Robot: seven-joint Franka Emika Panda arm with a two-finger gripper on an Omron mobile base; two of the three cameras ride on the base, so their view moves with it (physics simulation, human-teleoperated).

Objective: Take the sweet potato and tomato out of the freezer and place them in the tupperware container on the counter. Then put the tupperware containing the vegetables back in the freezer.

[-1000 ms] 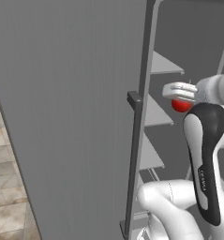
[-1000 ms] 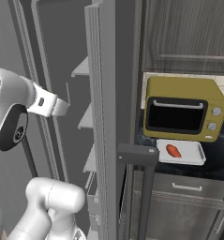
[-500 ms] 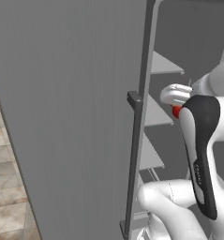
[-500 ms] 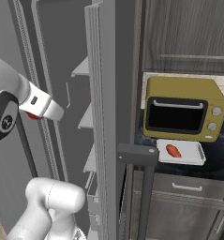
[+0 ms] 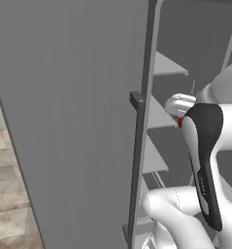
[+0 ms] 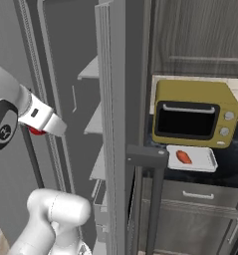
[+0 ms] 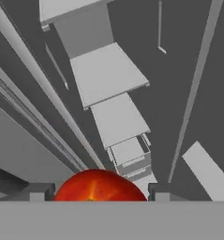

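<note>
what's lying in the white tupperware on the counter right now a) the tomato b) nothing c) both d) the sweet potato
d: the sweet potato lies alone in the tupperware container below the microwave, while the tomato sits between the gripper jaws.

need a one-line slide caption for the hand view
Gripper shut on the tomato, looking down past the freezer's pale shelves.
</note>
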